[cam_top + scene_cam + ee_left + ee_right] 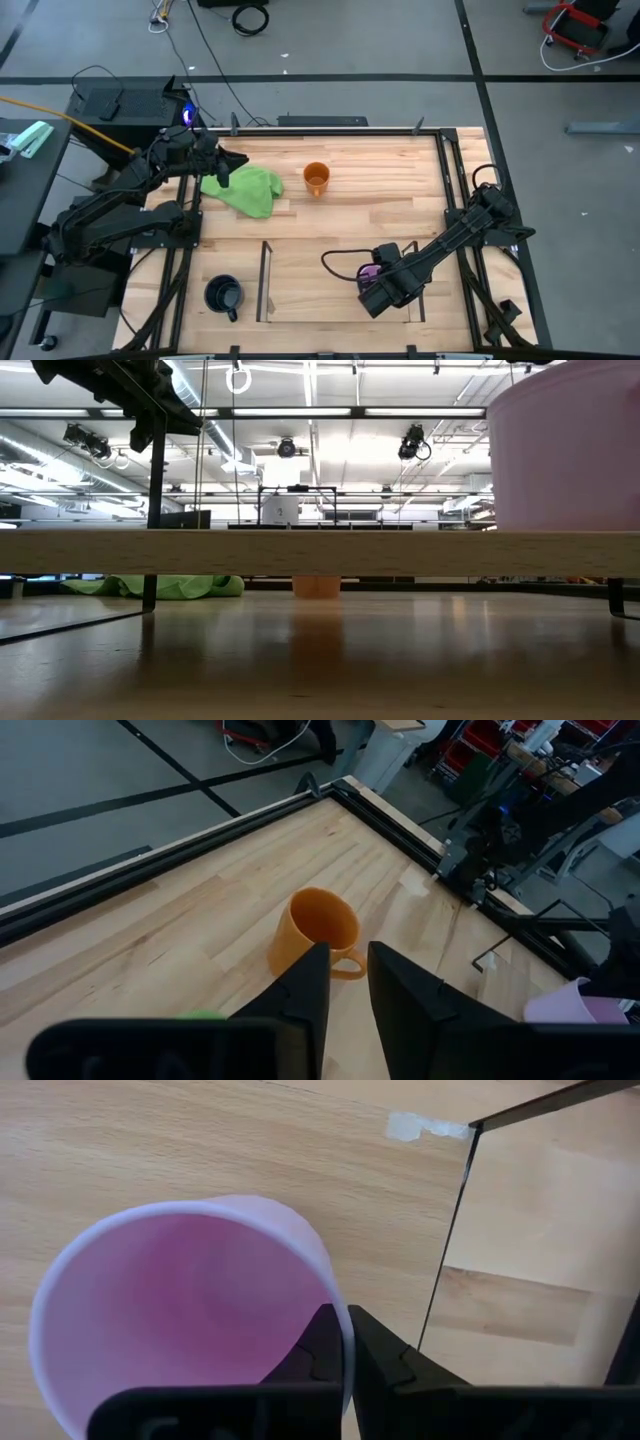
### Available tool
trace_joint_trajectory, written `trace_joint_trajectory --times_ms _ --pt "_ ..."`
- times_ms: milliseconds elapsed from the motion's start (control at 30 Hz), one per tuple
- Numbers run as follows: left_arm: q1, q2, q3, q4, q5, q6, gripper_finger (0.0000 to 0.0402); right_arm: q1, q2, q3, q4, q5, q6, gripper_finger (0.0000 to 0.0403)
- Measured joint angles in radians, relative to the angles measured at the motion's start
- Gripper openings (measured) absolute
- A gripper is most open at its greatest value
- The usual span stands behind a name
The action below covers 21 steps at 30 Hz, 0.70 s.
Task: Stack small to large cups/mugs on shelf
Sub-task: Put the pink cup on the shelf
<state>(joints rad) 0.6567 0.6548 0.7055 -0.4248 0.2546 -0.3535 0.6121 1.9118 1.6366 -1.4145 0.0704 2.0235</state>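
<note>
My right gripper (376, 287) is shut on the lilac mug (370, 271) over the light wood shelf board, near its right black metal leg frame. The mug fills the right of the low view (560, 450). The orange mug (316, 179) stands upright on the table's far middle and also shows in the left wrist view (315, 932). The navy mug (222, 295) stands near the front edge, just left of the shelf's left black metal leg frame. My left gripper (226, 168) hovers over the green cloth (248, 190), empty, with a narrow gap between its fingers (300, 990). My right gripper pinches the lilac mug's rim wall (343, 1320), one finger (318, 1348) inside the mug and one (382, 1352) outside. The fingers come from almost straight above. The mug's mouth faces the wrist camera. Whether its base rests on the wood cannot be told.
Black metal frame rails (455, 170) run along the table's sides and far edge. The shelf's top board (320, 552) crosses the low view. Bare wood lies between the two black metal leg frames and around the orange mug.
</note>
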Motion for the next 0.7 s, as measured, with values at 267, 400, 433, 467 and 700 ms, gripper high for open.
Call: trace_joint_trajectory --times_ms 267,400,433,467,700 --pt "0.0 0.0 0.0 0.0 0.0 0.004 0.008 0.0 -0.006 -0.003 0.0 -0.002 0.003 0.0006" --pt "0.0 0.0 0.0 0.0 0.0 0.011 0.0081 0.001 -0.013 -0.004 -0.01 -0.008 0.018 0.0006" --pt "0.0 0.0 0.0 0.0 0.0 0.011 0.008 0.002 -0.013 -0.004 -0.012 -0.008 0.018 0.0006" --pt "0.0 0.0 0.0 0.0 0.0 0.011 0.0079 0.003 -0.013 -0.004 -0.012 -0.008 0.019 0.0006" --pt "0.0 0.0 0.0 0.0 0.0 0.01 0.0073 0.011 -0.014 -0.004 -0.01 -0.029 0.018 0.0007"
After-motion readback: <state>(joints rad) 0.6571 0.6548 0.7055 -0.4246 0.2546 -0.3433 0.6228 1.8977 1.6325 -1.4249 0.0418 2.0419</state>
